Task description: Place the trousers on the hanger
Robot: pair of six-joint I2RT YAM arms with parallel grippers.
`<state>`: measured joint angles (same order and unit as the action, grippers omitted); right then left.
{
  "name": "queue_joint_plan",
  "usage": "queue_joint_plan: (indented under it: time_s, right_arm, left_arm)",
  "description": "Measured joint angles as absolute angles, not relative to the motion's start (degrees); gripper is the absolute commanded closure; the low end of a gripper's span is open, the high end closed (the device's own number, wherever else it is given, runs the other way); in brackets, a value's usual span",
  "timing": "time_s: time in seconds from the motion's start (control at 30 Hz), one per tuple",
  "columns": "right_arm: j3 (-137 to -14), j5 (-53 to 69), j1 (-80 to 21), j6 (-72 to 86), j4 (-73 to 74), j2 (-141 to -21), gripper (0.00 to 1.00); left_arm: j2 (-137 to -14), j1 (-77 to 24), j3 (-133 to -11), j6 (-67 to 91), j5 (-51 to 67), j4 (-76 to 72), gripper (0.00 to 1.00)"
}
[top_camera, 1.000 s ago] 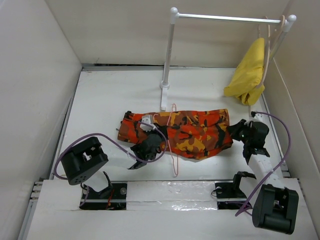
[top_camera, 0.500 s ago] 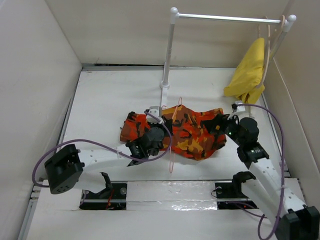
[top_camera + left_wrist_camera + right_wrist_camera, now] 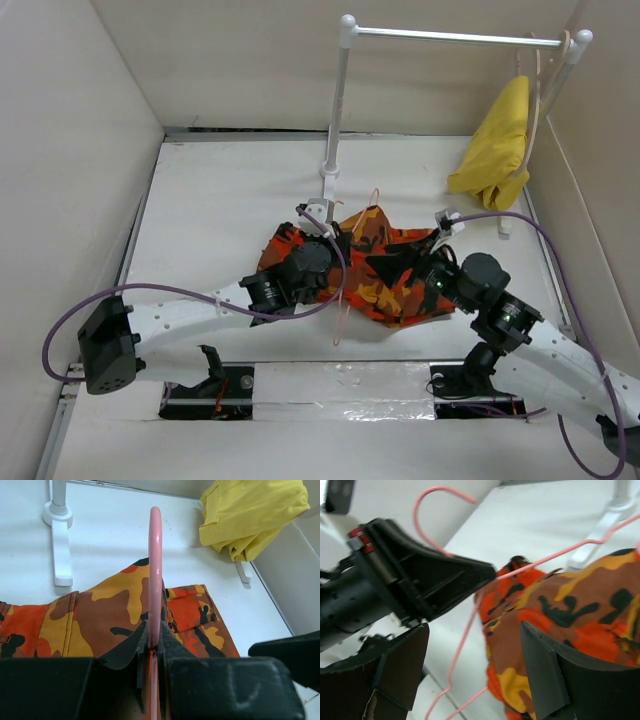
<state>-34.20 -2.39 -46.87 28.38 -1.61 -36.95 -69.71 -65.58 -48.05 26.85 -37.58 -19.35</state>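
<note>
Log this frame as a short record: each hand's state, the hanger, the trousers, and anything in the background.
left hand: shut on the hanger, pinching its wire
right hand: open, facing the trousers
hanger: pink wire, raised with the trousers, edge-on in the left wrist view
trousers: camouflage print, draped over the hanger's lower bar
background: yellow cloth hanging at the right end of the white rail stand

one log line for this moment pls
left claw: shut on hanger | right claw: open, by trousers | trousers: draped over hanger's bar
</note>
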Motion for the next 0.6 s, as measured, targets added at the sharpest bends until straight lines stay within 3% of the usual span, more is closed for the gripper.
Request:
queue_joint_plan:
  time_s: [0.3,0.4,0.6]
  right_arm:
    - [-32.6,-4.19,-56.07,33.67,-8.86,-50.11,0.28]
    - [-32.47,-4.38,-56.45,34.48,-10.83,-53.39,0.37]
    - [-31.75,-4.08,-56.49,36.36,-17.06,-57.58,0.66]
  left_arm:
    - [-69.49,-65.54,-49.67,25.76,-35.55,-17.52,1.0]
    - [-69.43,-65.52,-49.76,25.74,-34.92,-17.47,1.0]
    - [-67.7,-65.52,-49.76,25.63,-33.65,-17.21,1.0]
